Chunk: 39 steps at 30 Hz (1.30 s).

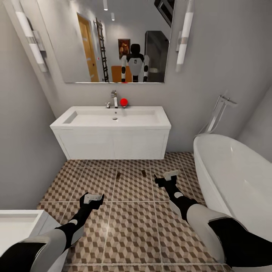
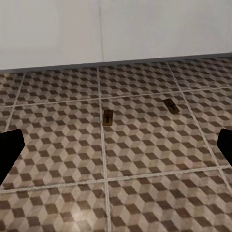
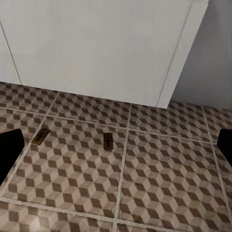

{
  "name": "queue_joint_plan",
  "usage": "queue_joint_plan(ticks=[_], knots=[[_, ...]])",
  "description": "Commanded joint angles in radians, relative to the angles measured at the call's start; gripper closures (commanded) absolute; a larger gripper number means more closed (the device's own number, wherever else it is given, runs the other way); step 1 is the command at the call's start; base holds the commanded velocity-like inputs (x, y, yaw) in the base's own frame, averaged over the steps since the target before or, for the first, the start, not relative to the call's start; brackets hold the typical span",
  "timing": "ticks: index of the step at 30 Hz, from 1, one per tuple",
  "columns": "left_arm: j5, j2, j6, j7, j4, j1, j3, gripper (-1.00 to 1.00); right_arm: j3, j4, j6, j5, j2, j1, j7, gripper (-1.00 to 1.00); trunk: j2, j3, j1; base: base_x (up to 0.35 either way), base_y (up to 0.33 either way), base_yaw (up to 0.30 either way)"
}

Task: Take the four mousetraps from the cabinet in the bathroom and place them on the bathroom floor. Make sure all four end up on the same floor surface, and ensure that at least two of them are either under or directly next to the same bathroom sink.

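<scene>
**Mousetraps: two down, two outstanding**

Traps are being seen lying flat on the bathroom floor [image 1: 132, 234] just in front of the sink [image 1: 111, 130]: one mousetrap [image 1: 118, 176] and a second mousetrap [image 1: 143, 173], near each other but apart. Left gripper [image 1: 92, 199] and right gripper [image 1: 166, 177] are being held wide apart-fingered, nothing gripped. Sink condition is being judged likely met; two traps presumably are remaining to be fetched.

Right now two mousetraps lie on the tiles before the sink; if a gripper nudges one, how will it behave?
The mousetrap is a thin flat board lying flush on the bathroom floor, so it would probably slide, not roll or tip. It looks small, so probably light. Lying so low, it may be awkward for fingers to get under.
</scene>
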Motion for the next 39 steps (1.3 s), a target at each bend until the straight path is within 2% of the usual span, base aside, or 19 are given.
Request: queue_joint_plan(ticks=[1, 39], knots=[[0.0, 0.0, 0.0, 0.0, 0.0, 0.0, 0.0, -1.0, 0.0, 0.0, 0.0, 0.0, 0.0, 0.0, 0.0, -1.0, 0.007, 0.003, -0.004, 0.0, 0.0, 0.0], [0.0, 0.0, 0.001, 0.0, 0.013, 0.0, 0.0, -1.0, 0.0, 0.0, 0.001, -0.001, 0.0, 0.0, 0.0, -1.0, 0.273, 0.122, -0.15, 0.0, 0.0, 0.0]])
